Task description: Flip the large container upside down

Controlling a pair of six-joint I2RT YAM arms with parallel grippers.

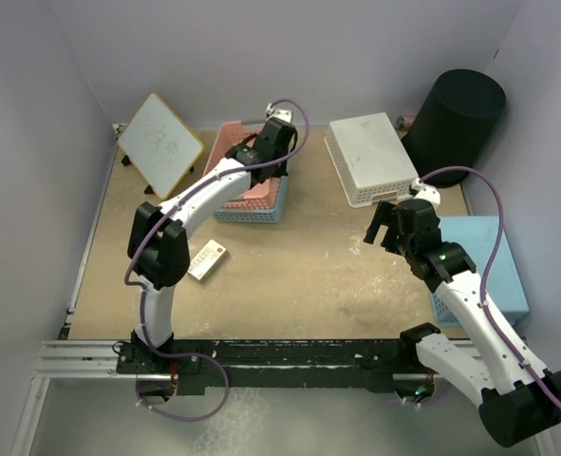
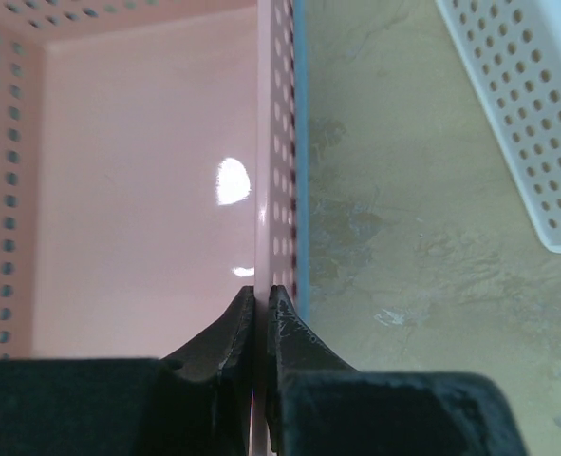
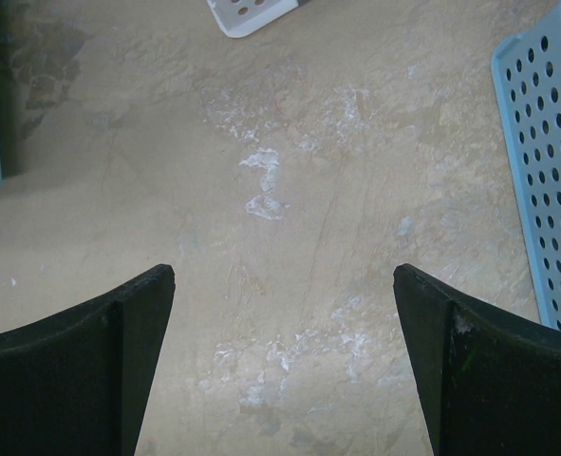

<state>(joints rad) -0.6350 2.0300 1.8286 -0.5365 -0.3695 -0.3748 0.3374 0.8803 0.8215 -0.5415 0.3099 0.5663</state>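
At the large container (image 1: 454, 114), the left gripper (image 2: 261, 296) pinches a wall of the pink basket (image 2: 138, 190), perhaps to shift it, while the right gripper (image 3: 285, 280), nearer, hangs spread and empty.

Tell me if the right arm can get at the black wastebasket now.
Probably yes. The right gripper hangs open and empty, and the black wastebasket stands beyond it in the far right corner; the white basket lies beside that path, not across it.
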